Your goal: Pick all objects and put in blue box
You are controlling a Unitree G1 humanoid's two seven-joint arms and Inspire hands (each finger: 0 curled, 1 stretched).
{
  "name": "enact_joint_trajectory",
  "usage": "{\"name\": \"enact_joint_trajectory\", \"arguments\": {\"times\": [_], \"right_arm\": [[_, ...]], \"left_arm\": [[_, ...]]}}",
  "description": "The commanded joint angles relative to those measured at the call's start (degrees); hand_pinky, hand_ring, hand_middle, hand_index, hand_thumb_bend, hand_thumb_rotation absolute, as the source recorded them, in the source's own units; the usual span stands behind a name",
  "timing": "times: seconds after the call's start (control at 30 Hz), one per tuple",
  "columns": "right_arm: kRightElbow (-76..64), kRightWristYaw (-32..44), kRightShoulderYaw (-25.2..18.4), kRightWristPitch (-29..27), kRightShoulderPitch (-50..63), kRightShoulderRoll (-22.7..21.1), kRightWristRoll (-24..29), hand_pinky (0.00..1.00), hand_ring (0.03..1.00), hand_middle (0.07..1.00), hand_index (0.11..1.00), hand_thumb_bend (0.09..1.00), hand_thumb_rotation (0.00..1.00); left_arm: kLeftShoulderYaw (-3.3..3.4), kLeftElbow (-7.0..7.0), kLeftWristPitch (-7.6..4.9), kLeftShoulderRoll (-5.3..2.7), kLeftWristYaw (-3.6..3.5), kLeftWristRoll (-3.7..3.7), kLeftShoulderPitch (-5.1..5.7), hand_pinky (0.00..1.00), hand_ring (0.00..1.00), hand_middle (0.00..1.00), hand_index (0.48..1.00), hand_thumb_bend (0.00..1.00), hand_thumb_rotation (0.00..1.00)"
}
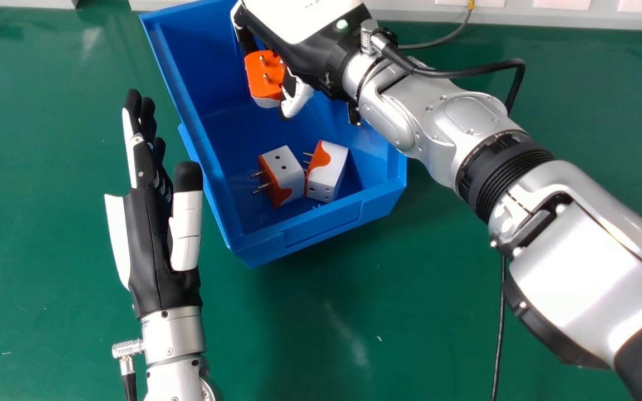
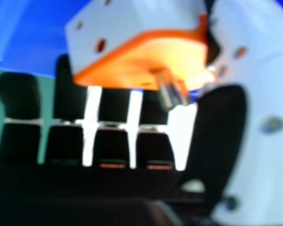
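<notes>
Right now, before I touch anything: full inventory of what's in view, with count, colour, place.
Plug adapter with metal pins: 1, orange and white, in the right hand, over the box's inside
Loose plug adapters: 2, orange and white, side by side in the box
Open plastic box: 1, blue, on the table
Table: 1, green, under the box
Thin cable: 1, grey with a yellow piece, table's far edge
Cable: 1, black, right part of the table
Right hand: 1, black and white, over the box
Left hand: 1, black and white, left of the box
Forearms: 2, silver, joined to the hands
</notes>
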Motion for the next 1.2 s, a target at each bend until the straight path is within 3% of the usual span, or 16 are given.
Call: {"name": "enact_joint_trajectory", "arguments": {"times": [0.0,0.1,0.2,0.27,0.47,0.6,0.8,0.93,1.07,1.17], "right_arm": [[0.20,-2.36,0.14,-0.65,-2.89,-0.73,-0.17,0.21,0.385,0.502,0.495,0.517,0.00],[0.74,-4.02,0.77,-0.98,-2.81,-0.90,-0.45,0.22,0.380,0.495,0.505,0.516,0.00],[1.09,-6.01,1.40,-1.64,-2.51,-1.11,-0.88,0.24,0.374,0.486,0.518,0.514,0.00],[1.33,-7.78,2.12,-1.80,-2.16,-1.01,-1.52,0.24,0.372,0.482,0.522,0.514,0.00],[2.28,-9.91,4.67,-0.59,-1.40,0.18,-3.85,0.26,0.374,0.472,0.526,0.515,0.00],[2.68,-10.23,5.48,-0.09,-0.68,0.52,-4.18,0.28,0.379,0.471,0.527,0.515,0.00],[3.11,-10.28,6.28,1.37,0.03,0.55,-4.30,0.30,0.380,0.468,0.529,0.515,0.00],[3.08,-10.56,6.44,1.46,0.09,0.31,-4.09,0.29,0.378,0.465,0.530,0.515,0.00],[3.12,-9.79,6.19,0.88,0.33,0.28,-3.53,0.29,0.378,0.465,0.530,0.515,0.00],[3.04,-9.10,5.90,0.36,0.49,0.45,-3.02,0.29,0.381,0.471,0.528,0.516,0.00]], "left_arm": [[-0.49,-0.42,-1.80,-1.08,1.14,1.39,0.31,1.00,1.00,0.99,0.981,0.92,0.95],[-0.72,-0.19,-2.01,-1.32,1.90,1.77,0.43,1.00,1.00,0.99,0.980,0.93,0.95],[-1.25,-0.27,-2.27,-1.65,2.03,1.71,0.67,1.00,1.00,0.98,0.977,0.93,0.95],[-1.51,-0.31,-2.40,-1.75,2.35,2.05,0.81,1.00,1.00,0.98,0.975,0.93,0.95],[-2.13,-0.58,-2.55,-2.29,3.83,3.02,1.16,1.00,1.00,0.98,0.973,0.93,0.95],[-2.86,-1.64,-2.45,-2.49,5.06,3.72,1.77,1.00,1.00,0.98,0.970,0.93,0.95],[-3.69,-2.50,-2.58,-2.69,5.86,3.62,2.42,1.00,1.00,0.98,0.967,0.94,0.95],[-4.08,-2.49,-2.32,-2.47,5.77,3.17,2.46,1.00,1.00,0.98,0.966,0.94,0.95],[-4.16,-2.80,-1.88,-2.65,6.42,3.82,2.66,1.00,1.00,0.98,0.966,0.94,0.95],[-4.27,-2.75,-2.02,-2.70,6.73,3.81,2.61,1.00,1.00,0.98,0.966,0.95,0.95]]}}
